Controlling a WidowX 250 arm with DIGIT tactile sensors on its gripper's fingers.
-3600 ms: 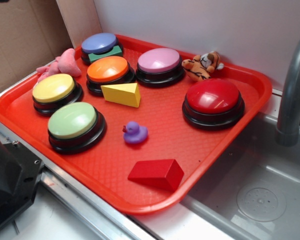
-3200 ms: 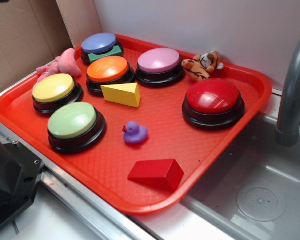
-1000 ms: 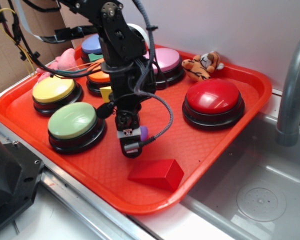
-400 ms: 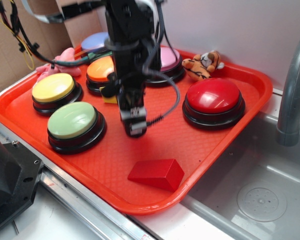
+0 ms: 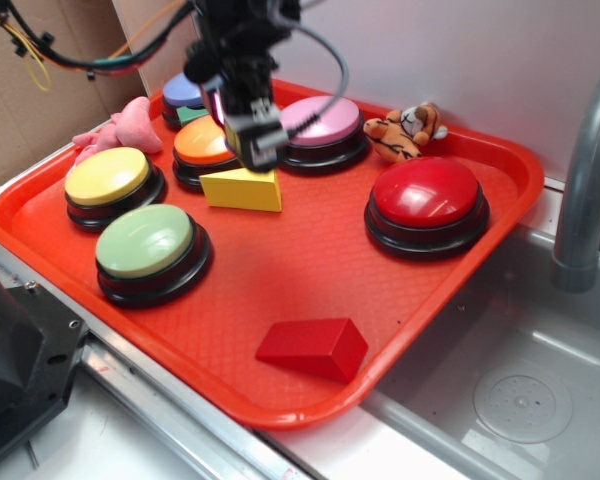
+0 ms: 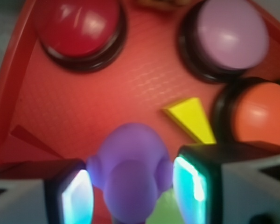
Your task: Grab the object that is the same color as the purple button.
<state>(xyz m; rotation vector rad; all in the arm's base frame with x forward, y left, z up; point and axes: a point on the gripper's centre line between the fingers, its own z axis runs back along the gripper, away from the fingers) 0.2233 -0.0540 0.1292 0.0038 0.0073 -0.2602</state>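
Purple duck (image 6: 129,175) clamped between the jaws above the tray (image 5: 310,262)

Red tray (image 5: 500,160): red (image 5: 427,190), yellow (image 5: 106,176), green (image 5: 145,240), orange btns (image 5: 202,140); yellow wedge (image 5: 242,189); red block (image 5: 313,348); tiger plush (image 5: 405,130).

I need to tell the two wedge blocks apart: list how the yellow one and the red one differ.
The yellow wedge lies near the orange button, partly under the raised gripper. The red wedge lies alone by the tray's near edge. Yellow looks paler and flatter; red is darker. Both are wedge-shaped blocks resting on the tray.
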